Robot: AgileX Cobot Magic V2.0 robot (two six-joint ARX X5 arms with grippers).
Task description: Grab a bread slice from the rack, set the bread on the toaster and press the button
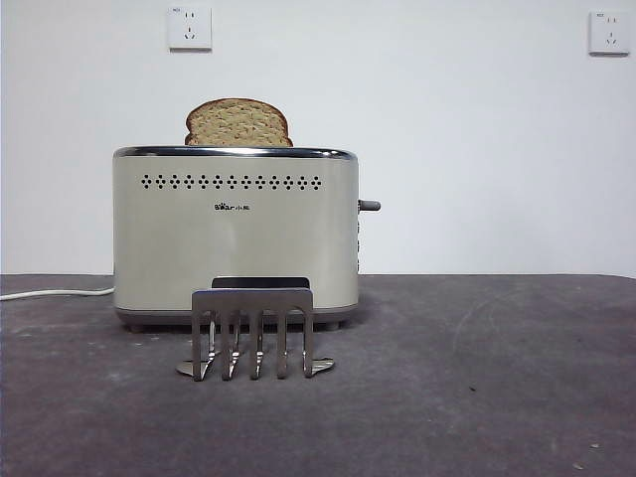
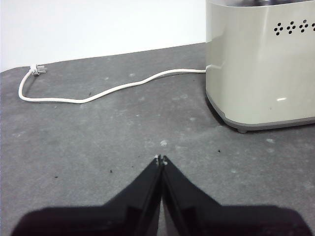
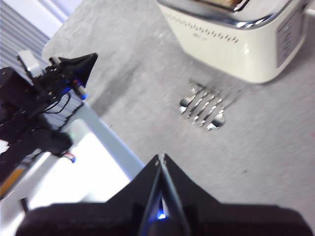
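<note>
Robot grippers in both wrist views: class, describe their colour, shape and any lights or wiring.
The left gripper has two matte black jaws tapering to a point. The right gripper matches, with a blue glow low between its jaws. In the right wrist view the left gripper shows thin cables.

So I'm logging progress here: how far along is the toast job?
Done: the slice of bread stands in the toaster, its domed top poking above the rim, and the rack in front is empty. In hand: nothing; the left gripper and right gripper are both shut and away from the toaster. Left: pressing the button, which sits high on the side, apparently not yet pushed down.
</note>
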